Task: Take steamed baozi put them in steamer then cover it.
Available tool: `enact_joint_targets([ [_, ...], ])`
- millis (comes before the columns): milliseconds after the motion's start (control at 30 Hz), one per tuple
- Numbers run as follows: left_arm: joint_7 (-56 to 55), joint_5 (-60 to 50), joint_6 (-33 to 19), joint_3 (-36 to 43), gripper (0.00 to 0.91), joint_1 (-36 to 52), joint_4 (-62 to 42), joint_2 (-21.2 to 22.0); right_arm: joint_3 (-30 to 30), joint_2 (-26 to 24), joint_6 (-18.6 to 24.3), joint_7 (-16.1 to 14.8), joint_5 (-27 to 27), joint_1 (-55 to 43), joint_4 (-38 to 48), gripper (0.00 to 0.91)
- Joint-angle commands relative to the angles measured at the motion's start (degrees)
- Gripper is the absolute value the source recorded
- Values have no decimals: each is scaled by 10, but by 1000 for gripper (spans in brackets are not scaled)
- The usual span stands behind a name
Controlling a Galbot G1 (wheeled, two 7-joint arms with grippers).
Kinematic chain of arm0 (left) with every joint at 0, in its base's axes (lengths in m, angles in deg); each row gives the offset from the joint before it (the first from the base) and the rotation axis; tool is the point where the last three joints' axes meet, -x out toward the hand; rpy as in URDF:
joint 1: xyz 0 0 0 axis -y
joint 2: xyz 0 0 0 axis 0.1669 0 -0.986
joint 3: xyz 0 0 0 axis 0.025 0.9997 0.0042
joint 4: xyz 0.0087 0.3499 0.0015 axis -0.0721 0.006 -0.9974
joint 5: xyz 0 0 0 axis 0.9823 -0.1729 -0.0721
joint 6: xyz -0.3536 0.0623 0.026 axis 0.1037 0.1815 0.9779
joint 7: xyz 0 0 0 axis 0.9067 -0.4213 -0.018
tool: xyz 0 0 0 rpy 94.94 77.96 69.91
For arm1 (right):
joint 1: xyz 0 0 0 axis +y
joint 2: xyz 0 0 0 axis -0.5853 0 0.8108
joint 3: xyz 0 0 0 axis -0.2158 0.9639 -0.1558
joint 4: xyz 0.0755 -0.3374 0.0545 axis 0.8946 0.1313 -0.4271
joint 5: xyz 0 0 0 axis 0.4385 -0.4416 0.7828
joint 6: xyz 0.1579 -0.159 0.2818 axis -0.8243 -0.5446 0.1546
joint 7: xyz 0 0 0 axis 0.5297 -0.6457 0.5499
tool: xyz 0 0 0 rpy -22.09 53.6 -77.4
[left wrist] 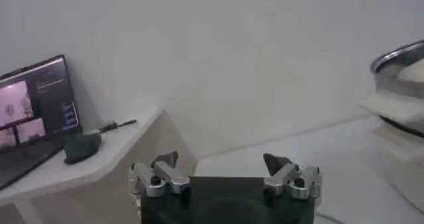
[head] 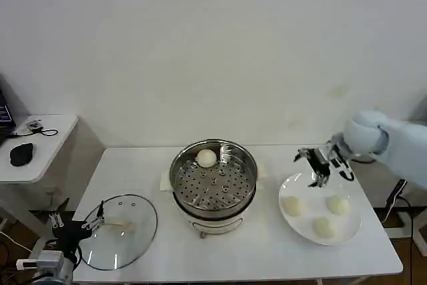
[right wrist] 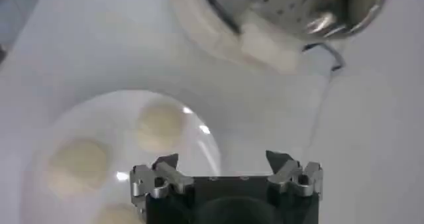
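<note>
One baozi [head: 206, 157] sits in the steamer [head: 213, 179]; three lie on the white plate [head: 294, 222] (one cut off in the wrist view). The right gripper [head: 319, 165] hovers open above the plate's rim. The left gripper [head: 77, 226], also open, is parked by the cover [head: 120, 231].

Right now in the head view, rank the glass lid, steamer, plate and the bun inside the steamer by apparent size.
1. steamer
2. plate and glass lid, too alike to rank
3. bun, smallest
</note>
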Motion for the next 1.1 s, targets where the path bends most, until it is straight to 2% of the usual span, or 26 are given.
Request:
enact_joint_targets([
  [33, 0, 0, 0, -1, 907, 3, -1, -3, -55, -20, -32, 1, -12, 114, 21, 907],
  [233, 1, -2, 0, -4, 907, -3, 0, 3, -108, 11, -28, 1, -21, 170, 63, 907],
  [667, 1, -2, 0, -10, 907, -5, -2, 5, -129, 63, -24, 8, -29, 204, 99, 907],
  [800, 1, -2, 1, -10, 907, -3, -4, 5, -140, 84, -20, 12, -47, 216, 121, 907],
  [1100, 1, -2, 1, -14, 907, -4, -6, 4, -144, 103, -26, 13, -58, 220, 138, 776],
])
